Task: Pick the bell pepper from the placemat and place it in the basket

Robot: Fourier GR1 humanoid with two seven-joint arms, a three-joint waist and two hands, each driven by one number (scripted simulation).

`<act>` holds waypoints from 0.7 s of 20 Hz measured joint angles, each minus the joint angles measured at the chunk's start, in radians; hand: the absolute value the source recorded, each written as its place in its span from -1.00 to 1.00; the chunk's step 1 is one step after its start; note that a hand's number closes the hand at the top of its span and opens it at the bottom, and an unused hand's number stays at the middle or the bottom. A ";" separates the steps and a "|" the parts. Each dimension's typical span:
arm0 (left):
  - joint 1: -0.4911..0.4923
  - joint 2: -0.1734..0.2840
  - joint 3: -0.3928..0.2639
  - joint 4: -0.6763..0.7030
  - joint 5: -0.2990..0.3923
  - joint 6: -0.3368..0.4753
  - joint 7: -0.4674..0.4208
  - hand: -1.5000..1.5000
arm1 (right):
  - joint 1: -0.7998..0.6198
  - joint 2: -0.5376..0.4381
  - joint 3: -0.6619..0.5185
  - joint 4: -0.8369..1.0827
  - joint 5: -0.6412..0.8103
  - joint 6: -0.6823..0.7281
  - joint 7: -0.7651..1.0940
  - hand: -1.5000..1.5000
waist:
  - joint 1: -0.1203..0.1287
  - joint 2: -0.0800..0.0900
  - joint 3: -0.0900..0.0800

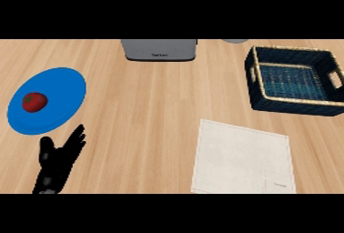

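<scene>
A red bell pepper (34,101) with a green stem lies on a blue oval placemat (64,91) at the left of the wooden counter. The dark blue woven basket (257,82), with a tan rim and nothing in it, stands at the far right. My left hand (57,161) shows at the lower left, just below the blue placemat, fingers straight and pointing up towards it, holding nothing. It is apart from the pepper. My right hand is out of view.
A white rectangular mat (242,157) lies on the counter at the lower right, below the basket. A grey appliance (160,49) stands at the back centre. A small grey round object (235,40) peeks in at the top edge.
</scene>
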 measured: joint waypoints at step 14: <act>0.012 -0.014 0.003 -0.027 -0.013 -0.005 0.013 0.00 | 0.079 -0.036 -0.151 0.305 -0.168 -0.139 -0.308 1.00 | -0.002 0.000 -0.001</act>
